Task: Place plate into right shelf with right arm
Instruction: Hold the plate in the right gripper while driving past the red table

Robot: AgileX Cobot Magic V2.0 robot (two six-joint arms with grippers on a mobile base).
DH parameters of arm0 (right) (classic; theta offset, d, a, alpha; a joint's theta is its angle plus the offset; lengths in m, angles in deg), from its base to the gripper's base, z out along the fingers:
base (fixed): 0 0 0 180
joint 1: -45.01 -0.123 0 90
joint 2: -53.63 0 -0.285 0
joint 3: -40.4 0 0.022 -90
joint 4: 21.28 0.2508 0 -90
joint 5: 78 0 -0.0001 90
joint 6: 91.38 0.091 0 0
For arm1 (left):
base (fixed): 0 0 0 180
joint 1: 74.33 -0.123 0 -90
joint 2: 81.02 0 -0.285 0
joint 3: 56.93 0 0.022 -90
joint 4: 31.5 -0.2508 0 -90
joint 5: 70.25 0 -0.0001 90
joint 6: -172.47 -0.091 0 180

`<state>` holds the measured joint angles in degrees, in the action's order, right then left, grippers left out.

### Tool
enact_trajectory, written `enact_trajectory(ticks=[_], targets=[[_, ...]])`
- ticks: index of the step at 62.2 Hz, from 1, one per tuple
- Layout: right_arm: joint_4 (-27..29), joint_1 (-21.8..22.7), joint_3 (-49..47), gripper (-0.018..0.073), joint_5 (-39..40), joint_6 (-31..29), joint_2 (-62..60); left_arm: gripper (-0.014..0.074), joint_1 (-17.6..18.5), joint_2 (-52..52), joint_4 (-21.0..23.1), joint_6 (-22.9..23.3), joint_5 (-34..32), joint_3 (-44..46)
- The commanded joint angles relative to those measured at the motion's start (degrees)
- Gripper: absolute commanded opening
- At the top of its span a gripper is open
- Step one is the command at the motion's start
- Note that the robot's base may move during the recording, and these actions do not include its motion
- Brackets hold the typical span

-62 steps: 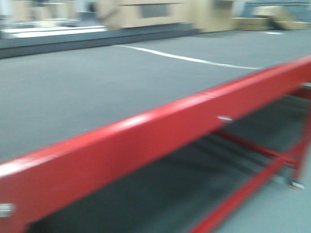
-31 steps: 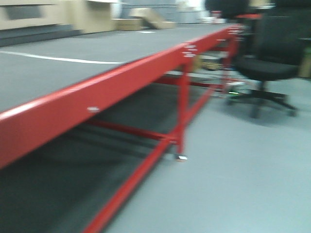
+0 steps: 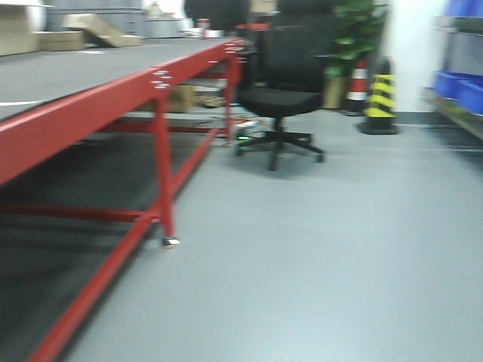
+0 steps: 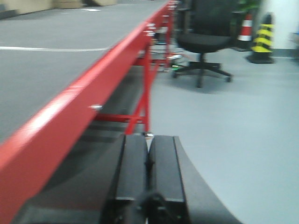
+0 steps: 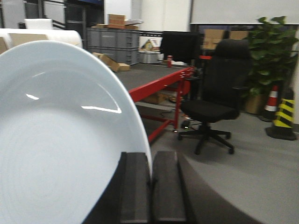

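The white glossy plate (image 5: 56,140) fills the left half of the right wrist view, standing on edge. My right gripper (image 5: 151,156) is shut on its rim, which sits between the two black fingers. In the left wrist view my left gripper (image 4: 149,140) is shut with nothing in it, hanging beside the red table frame. The right shelf (image 3: 457,24) shows only at the far right edge of the front view, blurred, with blue bins (image 3: 462,89) on it. Neither arm appears in the front view.
A long red-framed table (image 3: 113,98) with a grey top runs along the left. A black office chair (image 3: 290,90) stands ahead on the grey floor. Past it are a potted plant (image 3: 355,30), a red-white cone (image 3: 359,83) and a yellow-black cone (image 3: 381,102).
The front view has swung to the right. The red table has slid to the left, and the chair, the cones and the shelf with blue bins have come into view.
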<state>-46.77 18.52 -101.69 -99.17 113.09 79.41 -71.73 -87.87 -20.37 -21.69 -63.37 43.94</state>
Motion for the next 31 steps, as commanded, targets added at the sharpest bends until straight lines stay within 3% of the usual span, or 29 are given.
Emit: enact_trajectory(ticks=[1,31], targets=[[-1.4,0.1,-1.6,0.0029,5.3,-0.4,0.4,-0.0047,0.3,0.6,0.3,0.2,-4.7,-0.3],[-1.4,0.1,-1.6,0.0029,5.3,-0.4,0.4,-0.0047,0.3,0.6,0.3,0.2,-4.7,-0.3]])
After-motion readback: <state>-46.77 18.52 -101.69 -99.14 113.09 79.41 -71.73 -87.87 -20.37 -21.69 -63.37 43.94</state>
